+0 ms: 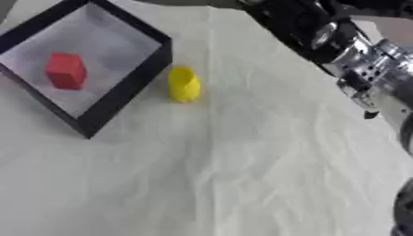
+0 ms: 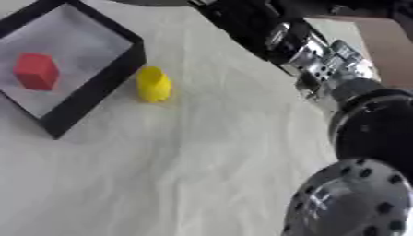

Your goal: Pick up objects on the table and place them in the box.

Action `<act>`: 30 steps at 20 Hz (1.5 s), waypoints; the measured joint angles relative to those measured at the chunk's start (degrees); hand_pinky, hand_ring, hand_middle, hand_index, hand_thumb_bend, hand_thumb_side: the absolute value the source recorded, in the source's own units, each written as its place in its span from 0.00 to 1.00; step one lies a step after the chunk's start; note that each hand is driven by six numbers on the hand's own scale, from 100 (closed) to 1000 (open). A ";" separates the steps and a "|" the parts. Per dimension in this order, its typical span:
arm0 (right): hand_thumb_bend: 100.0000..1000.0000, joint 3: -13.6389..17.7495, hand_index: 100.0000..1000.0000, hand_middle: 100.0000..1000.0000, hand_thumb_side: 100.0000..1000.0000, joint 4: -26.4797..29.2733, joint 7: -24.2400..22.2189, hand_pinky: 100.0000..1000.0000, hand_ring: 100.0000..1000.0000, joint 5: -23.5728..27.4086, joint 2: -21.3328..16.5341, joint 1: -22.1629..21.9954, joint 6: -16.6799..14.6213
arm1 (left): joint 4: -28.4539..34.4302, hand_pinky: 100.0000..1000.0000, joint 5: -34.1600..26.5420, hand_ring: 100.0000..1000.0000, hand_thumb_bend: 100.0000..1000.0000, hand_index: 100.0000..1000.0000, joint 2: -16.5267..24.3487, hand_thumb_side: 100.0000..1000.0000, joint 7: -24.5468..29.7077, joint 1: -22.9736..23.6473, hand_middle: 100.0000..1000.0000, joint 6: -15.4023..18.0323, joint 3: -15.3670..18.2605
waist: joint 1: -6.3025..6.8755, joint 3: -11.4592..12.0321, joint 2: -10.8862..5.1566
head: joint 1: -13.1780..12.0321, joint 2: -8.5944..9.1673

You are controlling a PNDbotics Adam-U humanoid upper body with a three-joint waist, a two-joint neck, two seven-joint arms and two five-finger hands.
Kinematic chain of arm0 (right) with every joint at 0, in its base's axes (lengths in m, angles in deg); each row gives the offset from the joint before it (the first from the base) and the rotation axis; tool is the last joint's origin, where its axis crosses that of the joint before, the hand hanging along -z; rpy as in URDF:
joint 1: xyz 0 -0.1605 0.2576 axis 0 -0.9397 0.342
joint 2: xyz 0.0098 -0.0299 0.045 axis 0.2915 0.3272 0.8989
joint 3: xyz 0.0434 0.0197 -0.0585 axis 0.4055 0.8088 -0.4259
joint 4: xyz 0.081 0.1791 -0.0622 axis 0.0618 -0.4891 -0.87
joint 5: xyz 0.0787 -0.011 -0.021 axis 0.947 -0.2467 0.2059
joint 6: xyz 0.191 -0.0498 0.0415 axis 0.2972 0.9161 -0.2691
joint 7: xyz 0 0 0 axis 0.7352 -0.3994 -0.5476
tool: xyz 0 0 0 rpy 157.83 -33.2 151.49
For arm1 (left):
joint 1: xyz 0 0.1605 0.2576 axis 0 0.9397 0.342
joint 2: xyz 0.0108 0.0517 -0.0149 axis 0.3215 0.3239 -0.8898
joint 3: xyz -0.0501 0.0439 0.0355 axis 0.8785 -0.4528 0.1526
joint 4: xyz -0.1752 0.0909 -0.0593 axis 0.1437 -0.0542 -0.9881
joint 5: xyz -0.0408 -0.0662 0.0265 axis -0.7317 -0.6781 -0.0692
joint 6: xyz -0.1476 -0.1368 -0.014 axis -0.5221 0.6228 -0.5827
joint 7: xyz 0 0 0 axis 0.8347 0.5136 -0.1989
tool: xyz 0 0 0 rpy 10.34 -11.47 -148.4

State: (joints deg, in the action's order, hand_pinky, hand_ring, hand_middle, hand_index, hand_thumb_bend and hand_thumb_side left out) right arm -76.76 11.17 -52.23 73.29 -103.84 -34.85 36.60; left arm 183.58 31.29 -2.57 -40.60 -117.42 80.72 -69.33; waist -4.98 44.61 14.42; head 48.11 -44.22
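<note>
Nearest to the camera, at the right side, the right arm (image 2: 355, 152) fills the right eye view with its silver joint and black forearm, and it stretches away toward the upper edge. The hand at its end is out of view, so I cannot tell if its fingers are spread or closed. The left hand is visible in no view. Further out on the white cloth (image 1: 242, 175) stands a yellow object (image 1: 183, 84), rounded and a bit taller than wide, its long axis roughly upright and leaning slightly. It is just beside the right wall of the black box (image 1: 121, 94), maybe touching it. A red block (image 1: 65, 70) already lies inside the box. I cannot tell if the yellow object is the next to be picked. It lies to the left of the right arm, well apart from it, and this arm is the only one close by.
</note>
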 measured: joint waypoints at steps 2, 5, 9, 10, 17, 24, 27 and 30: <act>0.00 -0.55 0.64 0.42 0.08 -0.95 -0.98 0.89 0.50 -1.37 1.15 0.29 -0.14 | 0.00 0.91 -0.02 0.66 0.15 0.79 -0.06 0.39 0.03 -0.05 0.86 -0.03 -0.01 | 0.00 0.00 0.08 | 0.28 0.00; 0.00 -1.29 0.64 0.43 0.11 -2.34 -2.41 0.89 0.52 -3.70 2.49 0.37 -0.68 | 0.00 0.91 -0.03 0.66 0.15 0.79 -0.07 0.39 0.11 -0.14 0.86 -0.11 -0.12 | -0.01 0.00 0.21 | 0.39 0.02; 0.00 -2.30 0.65 0.43 0.13 -4.37 -4.80 0.90 0.52 -6.98 4.31 0.35 -1.73 | 0.00 0.91 -0.03 0.66 0.15 0.79 -0.09 0.40 0.17 -0.14 0.86 -0.20 -0.18 | -0.01 0.00 0.68 | 0.35 0.11; 0.00 -2.52 0.65 0.43 0.13 -4.82 -5.41 0.90 0.52 -7.81 4.84 0.36 -1.94 | 0.00 0.91 -0.03 0.66 0.15 0.79 -0.10 0.40 0.19 -0.14 0.86 -0.26 -0.20 | -0.01 0.00 0.68 | 0.33 0.12; 0.00 -3.83 0.65 0.43 0.13 -7.61 -7.82 0.90 0.52 -11.98 8.39 1.92 -2.85 | 0.00 0.92 -0.03 0.65 0.14 0.79 -0.60 0.41 0.22 -0.20 0.86 -0.64 -0.28 | -0.13 0.00 0.83 | 0.53 0.14; 0.00 -5.25 0.70 0.50 0.17 -8.25 -10.44 0.90 0.59 -14.00 10.61 2.80 -4.28 | 0.00 0.92 -0.03 0.65 0.14 0.79 -0.60 0.41 0.28 -0.20 0.86 -0.74 -0.28 | -0.17 0.00 0.84 | 0.80 0.14; 0.00 -5.64 0.74 0.55 0.23 -8.07 -12.27 0.89 0.65 -15.71 10.99 2.80 -5.54 | 0.00 0.92 -0.03 0.65 0.15 0.79 -0.61 0.41 0.29 -0.20 0.86 -0.74 -0.28 | -0.27 0.00 0.84 | 0.85 0.14; 0.00 -5.67 0.75 0.56 0.26 -7.67 -14.12 0.89 0.66 -17.87 11.29 2.66 -6.60 | 0.00 0.92 -0.03 0.65 0.15 0.79 -0.64 0.40 0.28 -0.20 0.86 -0.74 -0.28 | -0.31 0.00 0.84 | 0.86 0.13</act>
State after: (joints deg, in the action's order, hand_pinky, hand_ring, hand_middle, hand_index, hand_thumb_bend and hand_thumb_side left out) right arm -82.43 3.50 -66.34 55.42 -92.55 -32.19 30.00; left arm 183.58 31.27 -3.21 -40.32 -117.62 79.98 -69.61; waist -5.29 44.61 15.27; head 48.97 -44.09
